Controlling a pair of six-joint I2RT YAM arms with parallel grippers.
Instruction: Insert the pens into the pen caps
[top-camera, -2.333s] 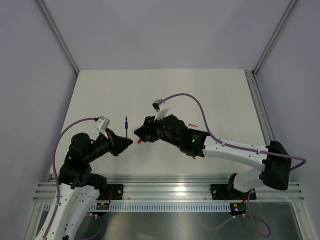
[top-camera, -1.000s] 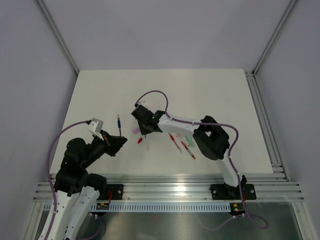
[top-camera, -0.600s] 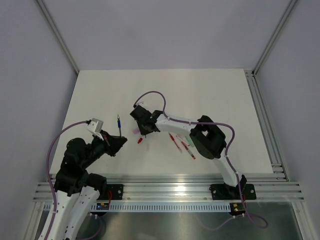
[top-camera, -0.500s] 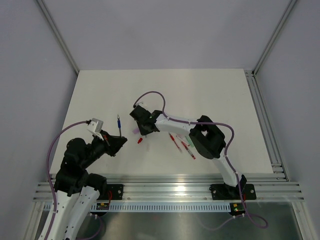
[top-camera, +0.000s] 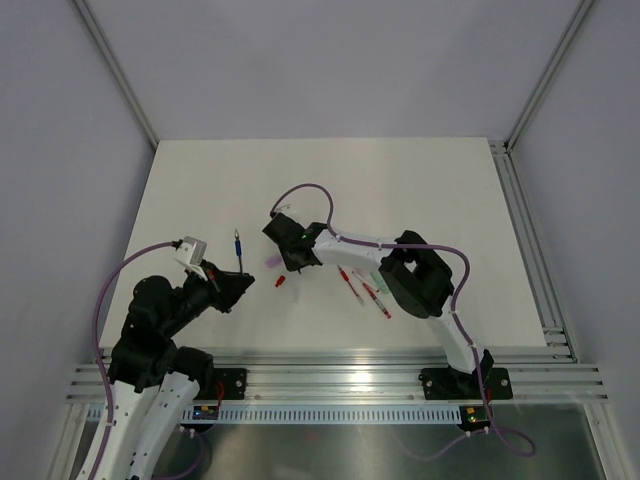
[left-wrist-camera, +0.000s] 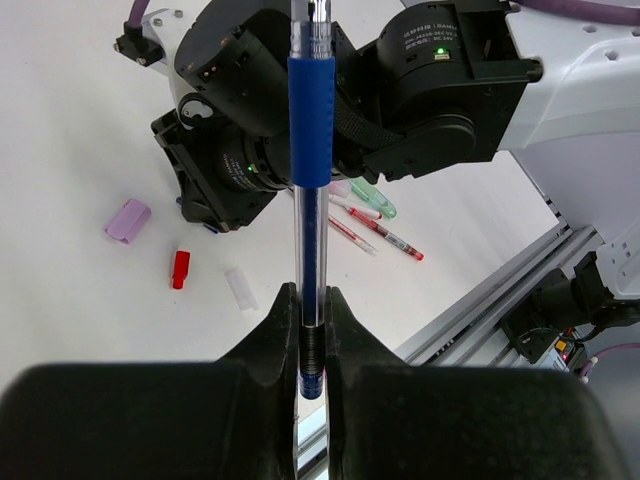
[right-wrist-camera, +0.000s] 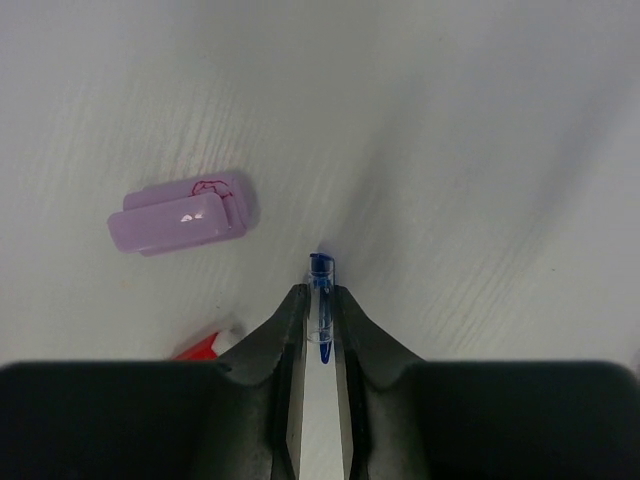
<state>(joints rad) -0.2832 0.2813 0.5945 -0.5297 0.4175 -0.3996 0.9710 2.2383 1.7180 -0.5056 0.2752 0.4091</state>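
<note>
White table (top-camera: 420, 180) lay beneath both arms. Left gripper (left-wrist-camera: 309, 295) pinched an upright blue pen (left-wrist-camera: 309, 120); right gripper (right-wrist-camera: 320, 292) pinched a blue cap (right-wrist-camera: 320, 266), a pink cap (right-wrist-camera: 180, 215) at ten o'clock.

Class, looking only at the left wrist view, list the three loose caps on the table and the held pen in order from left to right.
lilac cap → red cap → pale cap → blue pen, held in the left gripper

On the white tabletop (top-camera: 420, 190) lie a lilac cap (left-wrist-camera: 127, 220), red cap (left-wrist-camera: 181, 269) and clear cap (left-wrist-camera: 240, 288), near red pens (left-wrist-camera: 390, 238) and a pale green pen (left-wrist-camera: 372, 197).
</note>
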